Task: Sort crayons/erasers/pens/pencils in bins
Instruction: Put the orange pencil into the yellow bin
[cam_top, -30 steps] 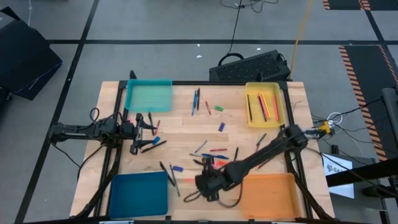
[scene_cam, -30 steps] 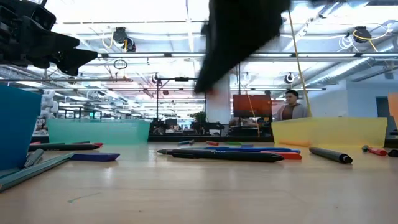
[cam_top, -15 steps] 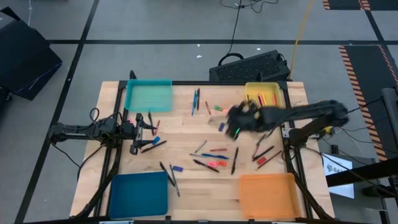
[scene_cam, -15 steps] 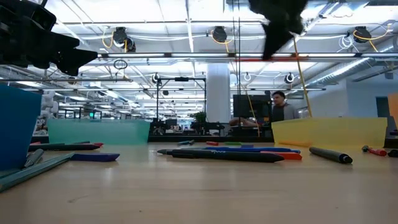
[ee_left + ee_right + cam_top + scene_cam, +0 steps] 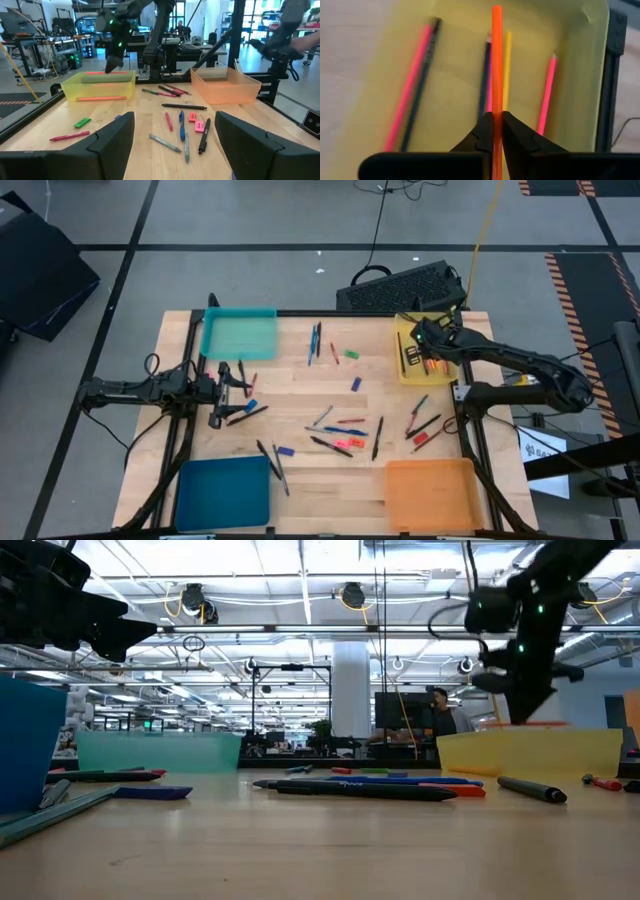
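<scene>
The yellow bin (image 5: 447,369) at the worktop's far right corner holds several pencils (image 5: 417,82), pink, dark and yellow. Over it hangs the right pincer (image 5: 494,131), its fingers pressed tight on an orange pencil (image 5: 496,55). The teal bin (image 5: 239,335) at the far left corner, the dark blue bin (image 5: 222,490) at the near left corner and the orange bin (image 5: 430,492) at the near right show nothing inside. Pens (image 5: 330,446) and erasers (image 5: 356,384) lie scattered mid-worktop; the small ones are hard to tell apart. The left pincer (image 5: 232,392) waits near the left edge with fingers spread wide, holding nothing.
</scene>
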`<state>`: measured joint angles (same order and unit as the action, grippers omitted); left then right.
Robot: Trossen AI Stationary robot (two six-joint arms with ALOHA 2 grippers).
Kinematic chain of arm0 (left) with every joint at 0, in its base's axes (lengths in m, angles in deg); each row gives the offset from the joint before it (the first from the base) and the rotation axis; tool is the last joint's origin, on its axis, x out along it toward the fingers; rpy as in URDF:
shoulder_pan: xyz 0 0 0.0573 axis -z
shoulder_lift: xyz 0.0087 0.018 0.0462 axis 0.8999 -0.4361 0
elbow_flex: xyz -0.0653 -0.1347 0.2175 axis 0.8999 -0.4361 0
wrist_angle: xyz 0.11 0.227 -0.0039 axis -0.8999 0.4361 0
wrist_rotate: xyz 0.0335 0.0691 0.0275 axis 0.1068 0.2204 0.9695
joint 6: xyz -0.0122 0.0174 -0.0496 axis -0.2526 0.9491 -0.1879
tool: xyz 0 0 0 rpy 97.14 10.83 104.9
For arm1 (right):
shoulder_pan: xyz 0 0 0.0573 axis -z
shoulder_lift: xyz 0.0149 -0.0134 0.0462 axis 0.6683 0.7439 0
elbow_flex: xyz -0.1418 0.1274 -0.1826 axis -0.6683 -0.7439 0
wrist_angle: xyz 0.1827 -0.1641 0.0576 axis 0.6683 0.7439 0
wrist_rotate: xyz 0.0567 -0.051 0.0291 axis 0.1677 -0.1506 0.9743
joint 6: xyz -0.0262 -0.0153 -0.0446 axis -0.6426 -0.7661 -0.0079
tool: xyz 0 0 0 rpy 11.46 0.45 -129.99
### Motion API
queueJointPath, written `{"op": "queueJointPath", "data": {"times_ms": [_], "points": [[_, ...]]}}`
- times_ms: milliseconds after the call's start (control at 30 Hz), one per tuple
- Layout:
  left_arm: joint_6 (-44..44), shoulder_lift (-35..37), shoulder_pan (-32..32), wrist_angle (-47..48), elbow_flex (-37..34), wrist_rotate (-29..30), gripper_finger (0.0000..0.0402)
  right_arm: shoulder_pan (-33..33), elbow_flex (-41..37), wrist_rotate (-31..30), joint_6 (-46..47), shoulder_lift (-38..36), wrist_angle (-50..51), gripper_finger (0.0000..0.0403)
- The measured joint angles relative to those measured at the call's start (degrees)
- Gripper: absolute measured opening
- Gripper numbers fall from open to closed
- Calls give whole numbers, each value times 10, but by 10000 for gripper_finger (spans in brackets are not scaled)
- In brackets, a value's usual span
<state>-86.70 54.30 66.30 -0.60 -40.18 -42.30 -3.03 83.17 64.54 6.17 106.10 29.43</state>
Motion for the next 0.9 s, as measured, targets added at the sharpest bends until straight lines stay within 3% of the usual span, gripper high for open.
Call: {"op": "queueJointPath", "data": {"times_ms": [133, 267, 567, 800, 900], "points": [[0, 0, 0, 0, 0, 0, 278, 32, -46, 30, -34, 0, -70, 47], [0, 0, 0, 0, 0, 0, 278, 42, -64, 31, -77, 0, -78, 86], [0, 0, 0, 0, 0, 0, 278, 12, -52, 57, -198, -19, -135, 153], [0, 0, 0, 0, 0, 0, 278, 11, -18, 58, -242, -19, -102, 187], [0, 0, 0, 0, 0, 0, 278, -10, -3, 93, -248, -21, -91, 206]]}}
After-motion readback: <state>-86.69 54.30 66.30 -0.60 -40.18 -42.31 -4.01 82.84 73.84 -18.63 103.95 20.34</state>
